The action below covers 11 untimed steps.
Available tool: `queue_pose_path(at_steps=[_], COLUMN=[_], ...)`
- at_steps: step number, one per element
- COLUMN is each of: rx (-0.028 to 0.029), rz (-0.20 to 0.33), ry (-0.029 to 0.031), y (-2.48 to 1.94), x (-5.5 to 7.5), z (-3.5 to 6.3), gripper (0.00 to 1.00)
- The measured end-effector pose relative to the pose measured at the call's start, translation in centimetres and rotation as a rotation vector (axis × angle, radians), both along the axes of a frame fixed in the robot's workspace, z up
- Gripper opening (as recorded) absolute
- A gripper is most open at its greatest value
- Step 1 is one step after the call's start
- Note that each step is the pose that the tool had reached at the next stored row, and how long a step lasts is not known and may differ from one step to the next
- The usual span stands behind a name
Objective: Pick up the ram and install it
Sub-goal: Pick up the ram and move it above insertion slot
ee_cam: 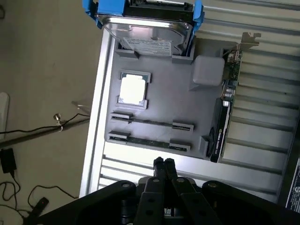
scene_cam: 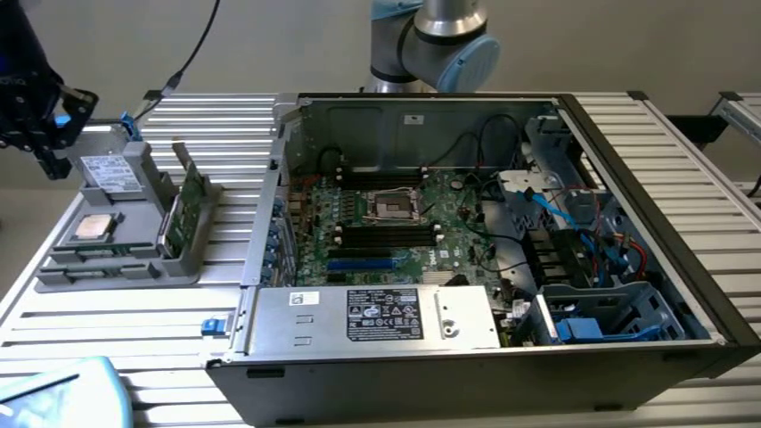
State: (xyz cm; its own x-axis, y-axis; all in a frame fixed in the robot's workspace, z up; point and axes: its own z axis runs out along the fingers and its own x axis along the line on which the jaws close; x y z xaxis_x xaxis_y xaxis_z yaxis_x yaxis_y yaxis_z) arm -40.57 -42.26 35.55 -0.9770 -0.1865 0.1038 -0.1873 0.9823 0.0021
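Ram, a long thin green circuit-board stick [ee_cam: 147, 141], rests in a slot of the grey plastic parts tray [ee_cam: 164, 101]. In the exterior view the tray is at 9 o'clock of the open black computer case [scene_cam: 476, 392]. The black two-finger gripper [ee_cam: 164, 163] hovers near the ram, fingers pressed together, holding nothing.

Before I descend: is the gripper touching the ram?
Apart. The wrist view shows bare table between the shut gripper and the ram in its tray.
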Motion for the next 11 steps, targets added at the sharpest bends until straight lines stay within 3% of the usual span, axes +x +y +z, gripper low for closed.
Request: queue_pose_path(at_steps=[11], rx=[0.0011], rz=[0.199], ry=[-0.0001], y=[0.0], x=[0.01], z=[-0.39], gripper=[0.11])
